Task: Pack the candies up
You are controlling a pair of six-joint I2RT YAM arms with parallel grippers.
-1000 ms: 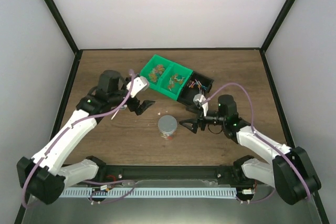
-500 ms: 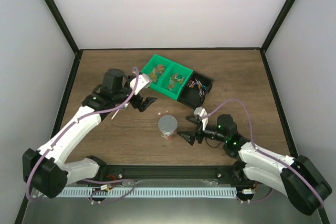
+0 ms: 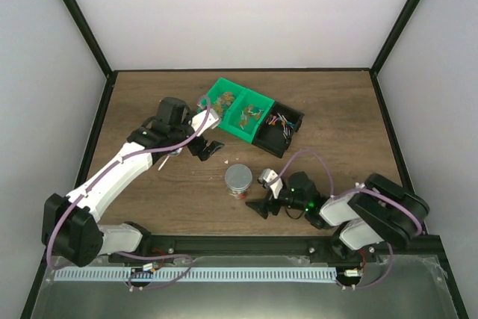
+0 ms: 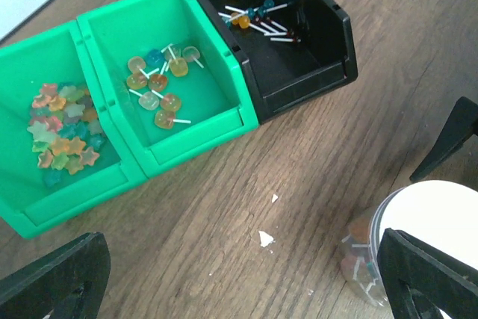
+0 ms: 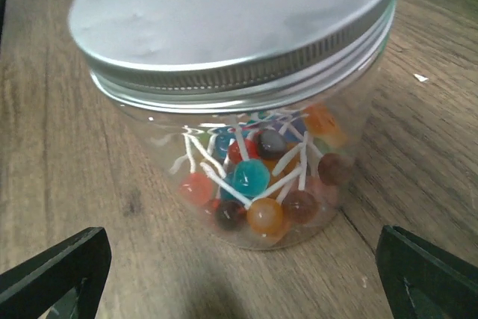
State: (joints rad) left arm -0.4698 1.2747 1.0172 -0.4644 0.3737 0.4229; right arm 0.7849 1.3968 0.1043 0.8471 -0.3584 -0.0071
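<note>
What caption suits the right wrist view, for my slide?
Lidded clear jar of colourful lollipops standing on a wooden table.

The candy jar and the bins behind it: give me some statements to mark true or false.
1. The jar has its metal lid on. True.
2. The jar is empty. False: lollipops lie in its bottom.
3. The right hand is clamped on the jar. False: it is open beside the jar, not gripping it.
4. The black bin holds loose lollipops. True.
5. The star-shaped candies lie in the black bin. False: they are in a green bin.
</note>
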